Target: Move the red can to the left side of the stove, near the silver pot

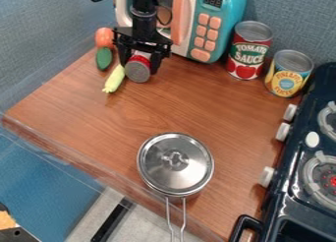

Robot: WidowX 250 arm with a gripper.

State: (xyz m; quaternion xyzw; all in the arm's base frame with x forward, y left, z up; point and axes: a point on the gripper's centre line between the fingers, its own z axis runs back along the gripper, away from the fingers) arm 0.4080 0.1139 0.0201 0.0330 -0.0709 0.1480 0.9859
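The tall can (247,45) reads "TOMATO SAUCE" in pale capitals on a green patch, above pictured tomatoes. On the yellow can (289,72), a round label reads "PINEAPPLE", in smaller letters. The microwave's (199,30) dark display (212,1) bears light digits, too small to make out for certain.

Fairly bright, even light, apparently from above, casts soft shadows; glints show on the metal lid (191,170) beside the worktop's (118,123) lower edge.
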